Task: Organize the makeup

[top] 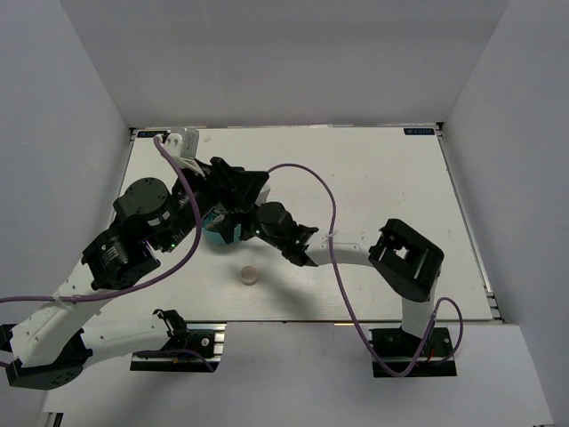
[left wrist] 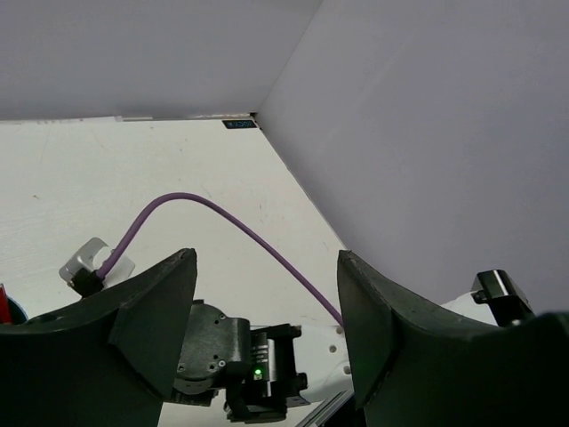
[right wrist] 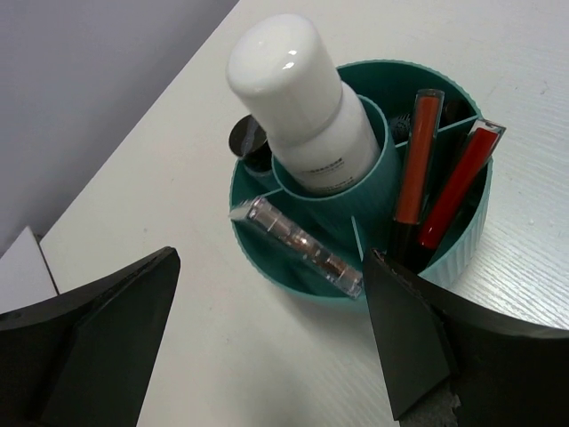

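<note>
My right fingers (right wrist: 116, 329) hang wide open and empty above the tub (right wrist: 462, 240), probably since the palette (right wrist: 298, 245) stands slotted inside; left fingers (left wrist: 151, 320) parted, empty.

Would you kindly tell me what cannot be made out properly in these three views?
Top view: both arms cover nearly all of the teal tub; its contents are hidden.
Top view: the round compact is too small for detail.
Left wrist view: the left edge cuts off a red sliver, unidentifiable.
Right wrist view: the white bottle hides most of the black tube; the bottle's print is too small to read.
</note>
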Tool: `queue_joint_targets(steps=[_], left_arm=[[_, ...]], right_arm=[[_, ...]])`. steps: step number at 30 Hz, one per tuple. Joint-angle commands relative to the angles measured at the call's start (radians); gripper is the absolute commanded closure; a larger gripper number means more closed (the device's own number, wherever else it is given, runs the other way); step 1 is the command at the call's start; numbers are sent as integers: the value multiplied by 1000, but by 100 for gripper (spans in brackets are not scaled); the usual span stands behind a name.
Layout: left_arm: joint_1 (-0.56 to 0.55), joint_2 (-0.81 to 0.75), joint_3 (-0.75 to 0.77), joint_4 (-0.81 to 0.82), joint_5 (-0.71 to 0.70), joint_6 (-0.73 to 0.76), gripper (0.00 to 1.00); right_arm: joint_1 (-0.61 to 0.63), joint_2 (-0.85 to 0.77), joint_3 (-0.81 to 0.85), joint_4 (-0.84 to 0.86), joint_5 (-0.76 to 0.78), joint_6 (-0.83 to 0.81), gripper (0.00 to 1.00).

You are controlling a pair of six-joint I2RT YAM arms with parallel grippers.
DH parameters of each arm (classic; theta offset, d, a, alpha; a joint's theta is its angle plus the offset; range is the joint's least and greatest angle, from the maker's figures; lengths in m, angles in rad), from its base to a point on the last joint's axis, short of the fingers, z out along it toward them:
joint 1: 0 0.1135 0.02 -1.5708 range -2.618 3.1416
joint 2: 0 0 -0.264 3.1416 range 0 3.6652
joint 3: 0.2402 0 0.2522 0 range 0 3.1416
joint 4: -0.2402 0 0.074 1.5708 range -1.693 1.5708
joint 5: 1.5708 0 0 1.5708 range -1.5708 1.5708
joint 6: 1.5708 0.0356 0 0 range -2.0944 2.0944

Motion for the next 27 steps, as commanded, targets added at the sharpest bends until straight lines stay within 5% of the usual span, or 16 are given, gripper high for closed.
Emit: queue_joint_targets(steps=[1,7,11,14,21,27], left_arm=[[5,-18,-4,-9,-10,-5,26],[5,-34,-30,-9,-16,-21,25],[5,-53,-62,-12,-20,-43,25],[5,-76,-94,-14,-25,-58,25],[5,-143,-160,-8,-46,-87,25],[5,-156,-169,0,-62,-80,25]], right_arm=[[-14,-94,-31,44,-50,-95,11],[-43,-195,-88,10,-185,-345,11],[-104,-226,-98,-68,-462,-537,12],[-164,-233,-121,-112,-640,-707,23],[-247,-204,-79,-267,-817,-1058,73],[-275,-114,38,-336,-869,-1185,51]])
